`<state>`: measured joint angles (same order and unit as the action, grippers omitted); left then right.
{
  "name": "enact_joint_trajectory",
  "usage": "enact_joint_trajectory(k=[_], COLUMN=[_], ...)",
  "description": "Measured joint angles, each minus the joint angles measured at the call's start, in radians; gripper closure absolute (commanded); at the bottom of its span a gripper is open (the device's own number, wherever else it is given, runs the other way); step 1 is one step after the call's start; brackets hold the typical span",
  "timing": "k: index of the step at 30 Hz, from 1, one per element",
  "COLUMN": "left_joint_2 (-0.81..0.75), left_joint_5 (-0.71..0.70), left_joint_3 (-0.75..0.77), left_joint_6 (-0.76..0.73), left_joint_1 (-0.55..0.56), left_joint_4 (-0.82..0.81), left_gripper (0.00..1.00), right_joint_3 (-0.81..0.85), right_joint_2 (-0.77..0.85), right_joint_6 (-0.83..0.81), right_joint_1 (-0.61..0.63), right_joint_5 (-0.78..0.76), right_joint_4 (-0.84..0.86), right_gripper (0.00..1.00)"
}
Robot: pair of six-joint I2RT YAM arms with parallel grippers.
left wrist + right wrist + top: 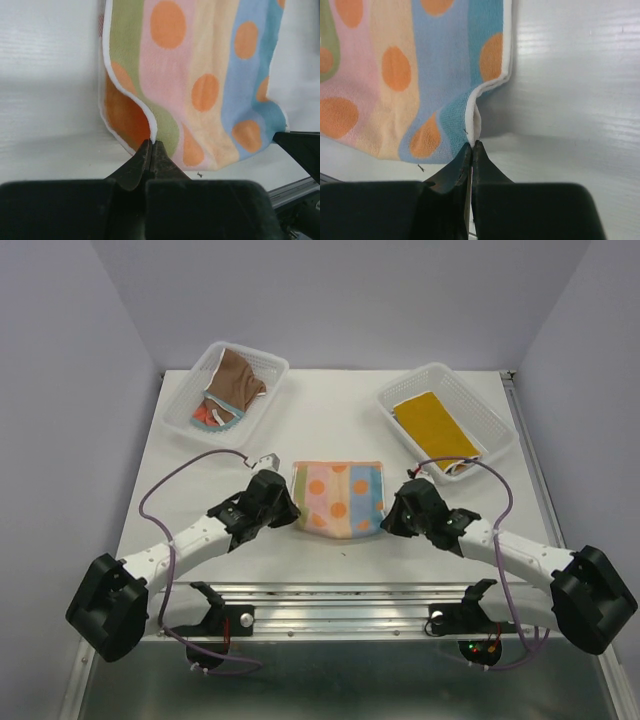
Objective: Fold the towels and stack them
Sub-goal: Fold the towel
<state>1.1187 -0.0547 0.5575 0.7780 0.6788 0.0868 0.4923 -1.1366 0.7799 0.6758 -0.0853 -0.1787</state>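
Towel (338, 498), soft striped terry, orange dots

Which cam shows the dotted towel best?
Top external: the dotted towel shows whole. Left wrist crops its far edge; right wrist shows most of its width, close up.

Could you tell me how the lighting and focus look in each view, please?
Top external: soft, even light, all sharp. Left wrist: spotted towel in focus, left claw a dark blur up close, table nearly washed out. Right wrist: likewise, right claw dark and soft, a grey shadow beside the towel's pinched edge.
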Motion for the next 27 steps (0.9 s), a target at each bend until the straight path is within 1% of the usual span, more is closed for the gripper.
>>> enact_joint_trajectory(k=[6, 13, 15, 20, 27], left_joint_2=[0.083, 0.212, 0.24, 0.317, 0.426], left_joint_5=[-0.053, -0.106, -0.112, -0.111, -0.103], left_joint_3=[0.142, 0.285, 0.313, 0.367, 0.443], left_joint_6=[-0.023, -0.044, -0.049, -0.064, -0.092], left_joint_1=[-0.016, -0.085, -0.109, -0.165, -0.193], left_joint_4=[0.022, 0.05, 0.052, 0.051, 0.051], left_gripper=[1.0, 1.0, 1.0, 1.0, 1.0], right_joint_3=[0.142, 0.289, 0.335, 0.393, 0.43], right_joint_2=[-0.085, -0.21, -0.253, -0.332, -0.424], right_joint_6=[-0.031, -0.071, -0.082, -0.106, -0.115], right_joint_1=[0.0, -0.033, -0.05, -0.09, -0.127], right_joint_5=[-0.093, -0.169, -0.177, -0.172, -0.149], right_joint_4=[-0.021, -0.024, -0.021, -0.007, 0.039], right_gripper=[0.99, 0.99, 0.99, 0.99, 0.99])
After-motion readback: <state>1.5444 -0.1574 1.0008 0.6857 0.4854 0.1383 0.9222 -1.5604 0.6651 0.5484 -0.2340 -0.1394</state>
